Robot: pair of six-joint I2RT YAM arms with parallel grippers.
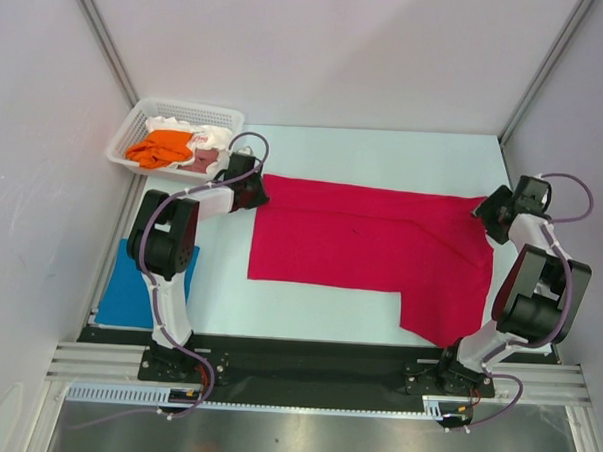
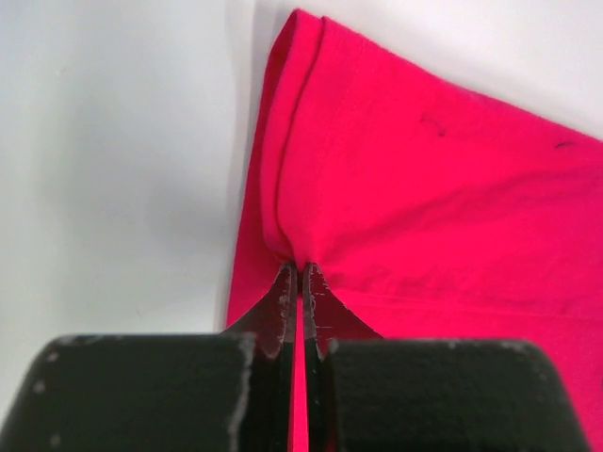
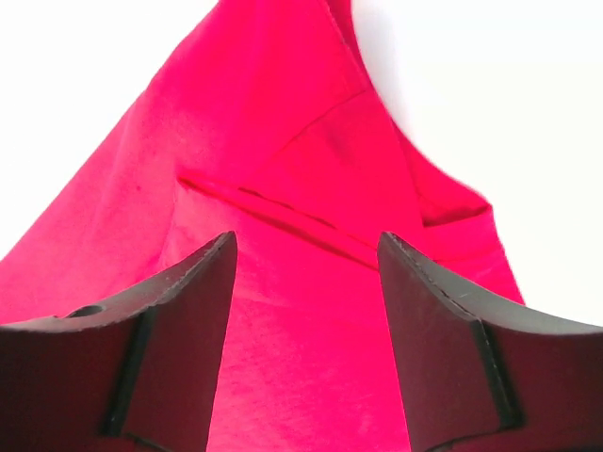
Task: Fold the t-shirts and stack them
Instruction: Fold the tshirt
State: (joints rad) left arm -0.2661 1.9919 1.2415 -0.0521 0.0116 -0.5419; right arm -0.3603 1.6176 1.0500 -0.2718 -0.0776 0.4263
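Pinches, with left gripper (image 2: 300, 271), the ten-o'clock corner of a crimson t-shirt (image 1: 361, 234) lying nine-to-three, and spreads right gripper (image 3: 306, 250) wide over its two-o'clock corner.

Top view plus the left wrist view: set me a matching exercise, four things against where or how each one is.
Things:
1. red shirt
2. blue shirt
3. orange shirt
4. left gripper

Place or state:
A. lying in the basket
B. shut on a red edge
C. spread across the middle
D. flat at the near left

Pairs: 1-C, 2-D, 3-A, 4-B
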